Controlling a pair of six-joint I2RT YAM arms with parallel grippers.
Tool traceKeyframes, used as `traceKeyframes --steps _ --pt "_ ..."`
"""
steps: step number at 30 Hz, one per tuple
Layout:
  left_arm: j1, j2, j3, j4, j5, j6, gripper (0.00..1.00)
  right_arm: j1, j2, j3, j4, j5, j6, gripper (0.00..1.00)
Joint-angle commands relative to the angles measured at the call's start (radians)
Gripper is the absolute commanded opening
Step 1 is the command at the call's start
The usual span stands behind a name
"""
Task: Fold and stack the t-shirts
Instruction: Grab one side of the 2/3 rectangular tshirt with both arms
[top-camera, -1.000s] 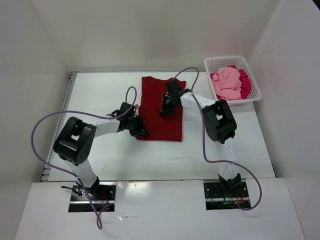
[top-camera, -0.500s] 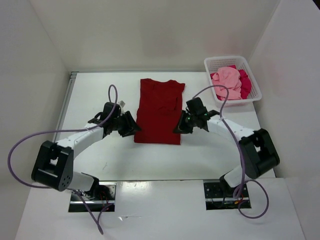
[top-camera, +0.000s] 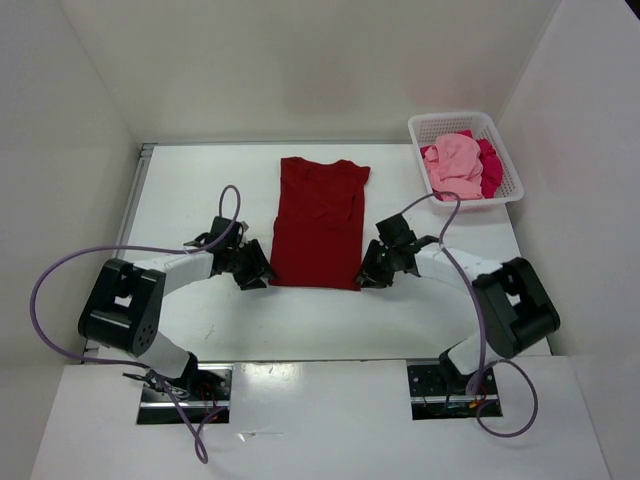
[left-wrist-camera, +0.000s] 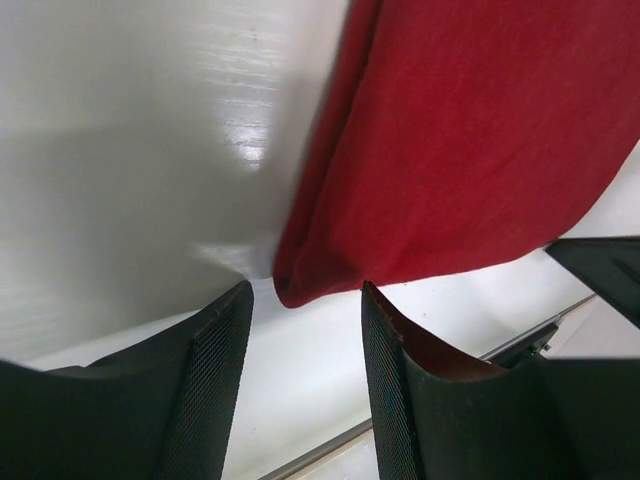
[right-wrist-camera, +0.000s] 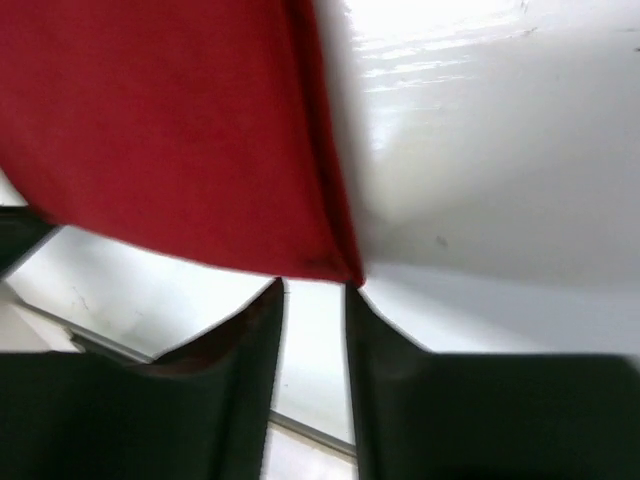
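Note:
A dark red t-shirt (top-camera: 320, 220) lies flat in the middle of the table, folded into a long narrow strip with its collar at the far end. My left gripper (top-camera: 262, 272) is low at its near left corner. In the left wrist view, that gripper (left-wrist-camera: 305, 300) is open and the shirt (left-wrist-camera: 470, 140) corner sits just at the gap between its tips. My right gripper (top-camera: 365, 277) is at the near right corner. The right wrist view shows this gripper (right-wrist-camera: 312, 295) open a little, with the shirt (right-wrist-camera: 170, 130) corner just ahead of it. A light pink t-shirt (top-camera: 455, 165) and a crimson-magenta one (top-camera: 490, 165) lie crumpled in the basket.
A white lattice basket (top-camera: 452, 118) stands at the far right corner of the table. White walls close in the table on the left, back and right. Purple cables loop over both arms. A metal rail runs along the table's left edge (top-camera: 140, 200).
Both grippers have opened and let go of the dark red shirt. The right one came off the shirt's middle. Both now sit at its near corners, and the shirt lies flatter.

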Motion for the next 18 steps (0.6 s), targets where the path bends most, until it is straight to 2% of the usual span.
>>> traceKeyframes --steps 1,2,4,9,14,17,18 --pt "0.003 0.014 -0.002 0.021 0.002 0.027 0.55 -0.006 -0.142 -0.022 -0.018 0.071 0.016 0.39" --pt "0.003 0.014 -0.002 0.021 -0.012 0.027 0.54 -0.006 -0.157 -0.045 -0.018 0.083 0.029 0.46" --pt "0.003 0.025 -0.002 0.033 -0.012 0.027 0.49 -0.025 -0.157 -0.072 0.000 0.071 0.029 0.51" --pt "0.003 0.067 0.017 0.042 0.010 0.038 0.36 -0.035 -0.036 -0.062 0.052 0.027 0.004 0.53" --pt "0.003 0.067 0.027 0.042 0.010 0.038 0.23 -0.035 0.059 -0.039 0.092 -0.039 -0.010 0.43" --pt "0.003 0.057 0.027 0.033 0.010 0.047 0.14 -0.035 0.088 -0.039 0.112 -0.050 -0.019 0.26" --pt "0.003 0.047 0.027 0.033 0.010 0.047 0.13 -0.035 0.099 -0.039 0.112 -0.050 -0.019 0.15"
